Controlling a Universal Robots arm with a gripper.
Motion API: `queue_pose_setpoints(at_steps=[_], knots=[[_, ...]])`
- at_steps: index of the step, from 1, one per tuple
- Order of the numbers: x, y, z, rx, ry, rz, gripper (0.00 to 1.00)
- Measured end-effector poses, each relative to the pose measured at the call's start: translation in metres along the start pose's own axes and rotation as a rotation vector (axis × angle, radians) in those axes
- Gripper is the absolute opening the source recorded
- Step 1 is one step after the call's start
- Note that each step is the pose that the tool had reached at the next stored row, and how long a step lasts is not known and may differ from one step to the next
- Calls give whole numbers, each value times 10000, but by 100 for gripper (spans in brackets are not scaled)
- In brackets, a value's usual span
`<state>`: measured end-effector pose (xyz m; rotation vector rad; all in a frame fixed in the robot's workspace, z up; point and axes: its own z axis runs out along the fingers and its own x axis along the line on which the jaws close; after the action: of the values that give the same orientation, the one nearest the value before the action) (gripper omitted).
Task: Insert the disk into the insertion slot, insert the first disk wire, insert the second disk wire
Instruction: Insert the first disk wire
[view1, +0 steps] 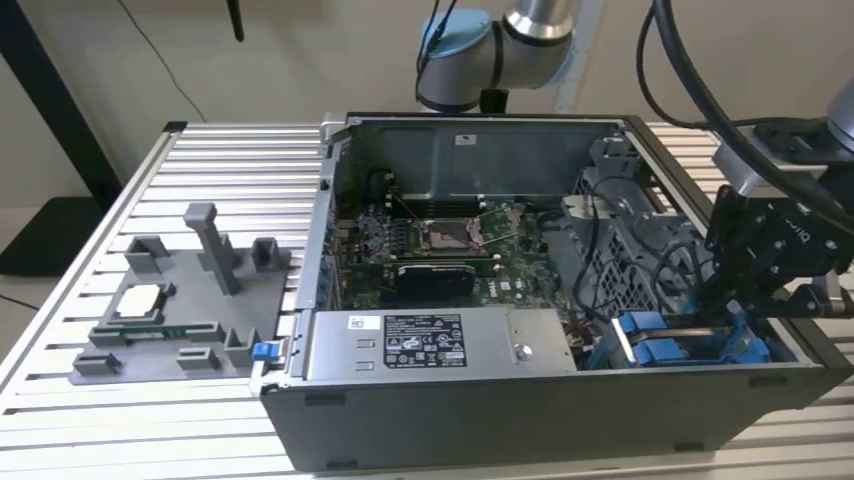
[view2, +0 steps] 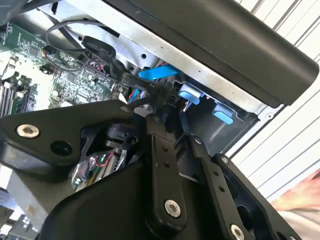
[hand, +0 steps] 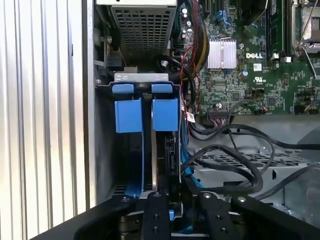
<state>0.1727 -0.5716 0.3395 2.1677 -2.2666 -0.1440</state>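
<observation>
Black end effector (hand: 176, 212) close against disk (hand: 170, 152), edge-on by blue tabs (hand: 128, 116) inside computer case (view1: 534, 420); contact hidden by its own body, jaws open.

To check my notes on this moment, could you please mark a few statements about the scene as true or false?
1. The computer case lies open, its motherboard exposed. True.
2. The gripper hangs over the grey fixture. False: it is at the drive bay, at the end of the case on the exterior view's right.
3. Two blue carriers sit side by side in the drive bay. True.
4. A cooler covers the CPU socket. False: the socket is bare.
5. The case rests on a slatted metal table. True.
</observation>
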Motion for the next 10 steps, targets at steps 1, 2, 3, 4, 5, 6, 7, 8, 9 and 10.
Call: queue_pose_setpoints(at_steps=[1, 2, 3, 4, 5, 6, 7, 8, 9, 10], knots=[[-2, 2, -33, -8, 4, 0, 100], [-3, 5, -68, -9, 7, 1, 100], [-4, 6, -93, -13, 7, 1, 100], [-4, 7, -114, -27, 7, 2, 100], [-4, 8, -130, -53, 7, 2, 100], [-4, 9, -146, -68, 9, 4, 100], [-5, 11, -166, -76, 8, 6, 100], [-6, 12, -178, -84, 10, 6, 100], [-7, 12, -194, -88, 11, 6, 100], [-9, 14, -216, -87, 13, 6, 100]])
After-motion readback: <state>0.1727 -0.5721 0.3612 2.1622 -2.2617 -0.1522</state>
